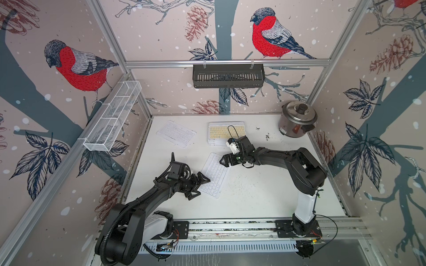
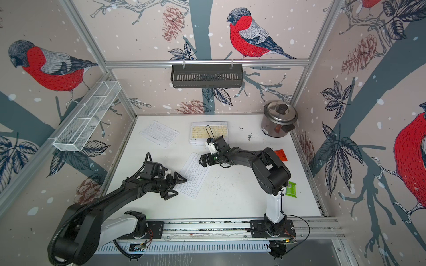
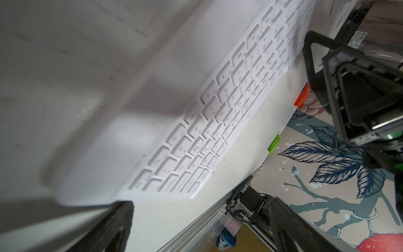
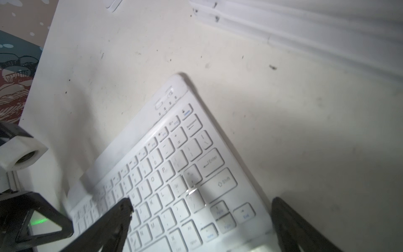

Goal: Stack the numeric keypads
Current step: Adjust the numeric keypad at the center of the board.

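Stack [image 1: 226, 142] sits back-centre on the table [image 1: 253, 195], yellow-keyed keypad [image 1: 221, 133] on top; layers under it, count unclear. Two left loose: back-left keypad [image 1: 176, 133], well apart from the stack, and mid-table keypad [image 1: 214, 176]. Left gripper [image 1: 202, 187] and right gripper [image 1: 223, 161] both gape wide, holding nothing, one at each end of the mid-table keypad. We judge it goes next.

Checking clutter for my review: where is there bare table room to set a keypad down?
Widest bare patch: the table front, between the middle white keypad, the right arm's base and the front rail. A narrower strip separates the yellow-keyed stack from the rice cooker. Crowded: the middle, left gripper and right gripper flanking that keypad.
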`<state>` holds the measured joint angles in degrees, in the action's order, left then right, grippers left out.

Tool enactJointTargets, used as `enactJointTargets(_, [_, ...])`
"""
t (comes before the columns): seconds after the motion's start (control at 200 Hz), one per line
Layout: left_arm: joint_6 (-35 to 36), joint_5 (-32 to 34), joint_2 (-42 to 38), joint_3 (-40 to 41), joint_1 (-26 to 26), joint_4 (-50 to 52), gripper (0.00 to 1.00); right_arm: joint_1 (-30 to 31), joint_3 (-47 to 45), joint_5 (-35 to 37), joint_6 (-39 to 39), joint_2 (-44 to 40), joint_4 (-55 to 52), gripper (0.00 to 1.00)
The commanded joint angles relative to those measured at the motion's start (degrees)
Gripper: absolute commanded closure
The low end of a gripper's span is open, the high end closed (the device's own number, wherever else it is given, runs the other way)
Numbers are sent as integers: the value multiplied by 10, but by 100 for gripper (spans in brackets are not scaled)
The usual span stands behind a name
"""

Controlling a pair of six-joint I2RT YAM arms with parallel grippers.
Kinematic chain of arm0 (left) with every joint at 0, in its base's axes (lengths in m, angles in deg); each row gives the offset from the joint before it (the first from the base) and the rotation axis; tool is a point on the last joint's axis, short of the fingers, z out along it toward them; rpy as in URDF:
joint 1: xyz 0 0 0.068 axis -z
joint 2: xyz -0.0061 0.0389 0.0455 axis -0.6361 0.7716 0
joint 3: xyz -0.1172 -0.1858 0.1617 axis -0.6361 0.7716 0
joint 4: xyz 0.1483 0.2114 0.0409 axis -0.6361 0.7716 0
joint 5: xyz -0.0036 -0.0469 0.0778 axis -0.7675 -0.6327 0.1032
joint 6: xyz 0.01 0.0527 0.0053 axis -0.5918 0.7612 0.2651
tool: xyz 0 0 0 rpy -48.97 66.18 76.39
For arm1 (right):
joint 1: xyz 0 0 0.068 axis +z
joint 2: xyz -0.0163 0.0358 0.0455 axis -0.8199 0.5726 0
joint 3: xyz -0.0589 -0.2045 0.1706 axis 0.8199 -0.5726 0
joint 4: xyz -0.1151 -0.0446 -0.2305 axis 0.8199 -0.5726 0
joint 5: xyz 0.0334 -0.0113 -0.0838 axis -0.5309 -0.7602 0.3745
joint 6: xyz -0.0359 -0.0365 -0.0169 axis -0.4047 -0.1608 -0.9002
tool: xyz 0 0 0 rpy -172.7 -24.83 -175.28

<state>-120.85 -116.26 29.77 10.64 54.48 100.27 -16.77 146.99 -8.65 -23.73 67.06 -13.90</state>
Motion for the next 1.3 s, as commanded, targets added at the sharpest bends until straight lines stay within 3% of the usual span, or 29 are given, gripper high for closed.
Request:
enactJointTargets(0.0, [34, 27, 31, -33, -11, -8, 3, 7, -58, -32, 61, -35, 17, 0])
enactJointTargets(0.225, [144, 74, 147, -168, -64, 63, 4, 11, -162, -45, 115, -135, 57, 0])
enactJointTargets(0.345, [204, 125, 174, -235, -97, 124, 4, -26, -149, -24, 94, -168, 17, 0])
enactJointTargets(0.456, [230, 149, 196, -279, -118, 134, 4, -69, -110, -31, 77, -144, 9, 0])
enactJointTargets(0.676, [230, 157, 256, -317, -117, 93, 4, -108, -69, -87, 110, -66, 75, 0])
enactJointTargets(0.986, [220, 145, 331, -385, -99, 77, 3, -123, -135, -166, 222, -38, 250, 0])
enactJointTargets(1.292, [215, 149, 356, -382, -76, 68, 4, -145, -174, -200, 301, -2, 390, 0])
